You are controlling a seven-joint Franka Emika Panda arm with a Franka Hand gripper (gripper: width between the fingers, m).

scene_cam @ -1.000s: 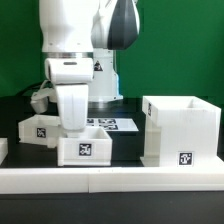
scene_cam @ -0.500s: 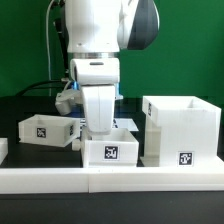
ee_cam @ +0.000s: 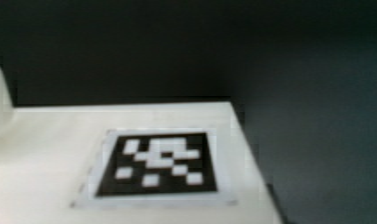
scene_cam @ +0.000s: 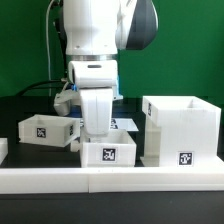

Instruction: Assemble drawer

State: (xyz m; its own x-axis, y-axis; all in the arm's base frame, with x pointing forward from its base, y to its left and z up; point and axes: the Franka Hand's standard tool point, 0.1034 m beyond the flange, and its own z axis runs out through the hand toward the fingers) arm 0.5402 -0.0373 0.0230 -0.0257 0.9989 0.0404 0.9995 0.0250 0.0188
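Observation:
A small white drawer box (scene_cam: 108,153) with a marker tag on its front sits in the middle of the black table. My gripper (scene_cam: 96,131) comes straight down onto its back left wall and appears shut on that wall; the fingertips are hidden behind the box. The large open white drawer housing (scene_cam: 181,128) stands just to the exterior view's right of this box, almost touching it. A second small drawer box (scene_cam: 42,130) lies at the exterior view's left. The wrist view shows only a blurred white surface with a tag (ee_cam: 158,163) and no fingers.
The marker board (scene_cam: 127,123) lies flat behind the middle box. A white rail (scene_cam: 110,181) runs along the table's front edge. A small white piece (scene_cam: 3,149) shows at the far left edge. Cables hang behind the arm.
My gripper and the middle drawer box moved together toward the exterior view's right, close to the housing, then shifted slightly back left. The left box and housing stayed put.

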